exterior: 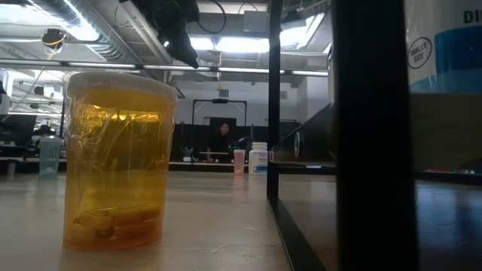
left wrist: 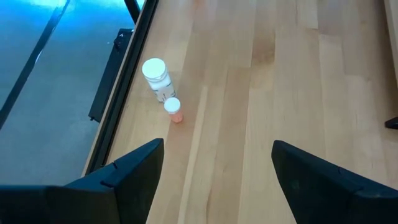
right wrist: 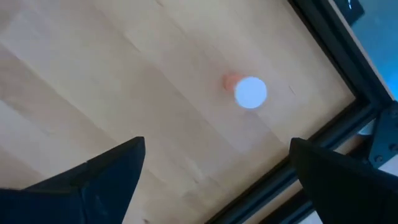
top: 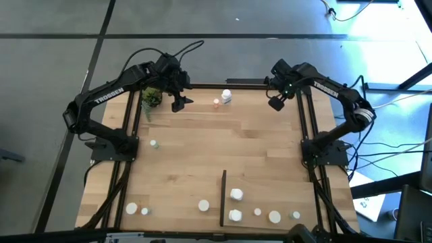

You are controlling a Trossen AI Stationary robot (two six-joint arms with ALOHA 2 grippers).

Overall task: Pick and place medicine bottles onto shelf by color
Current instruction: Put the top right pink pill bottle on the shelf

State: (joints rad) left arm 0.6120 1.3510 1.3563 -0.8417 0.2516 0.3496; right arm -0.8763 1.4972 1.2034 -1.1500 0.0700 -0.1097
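Two medicine bottles stand upright at the table's far edge: a white one (top: 227,96) (left wrist: 157,78) and a small pinkish one with a white top (top: 217,102) (left wrist: 173,111). My left gripper (top: 179,101) (left wrist: 214,171) hangs open in the air to their left, slanting down toward them. My right gripper (top: 275,102) (right wrist: 217,165) is open and points down near the far right corner, above a small orange bottle with a white top (right wrist: 249,92) that stands on the table. The shelf's black upright strip (top: 223,197) is near the front edge, with several white bottles (top: 236,194) around it.
A small green potted plant (top: 151,98) stands just left of my left gripper. A lone bottle (top: 154,144) stands at mid-left. An amber bottle (exterior: 120,158) fills the low view's foreground. Black frame rails (right wrist: 329,50) run along the table's far edge and sides.
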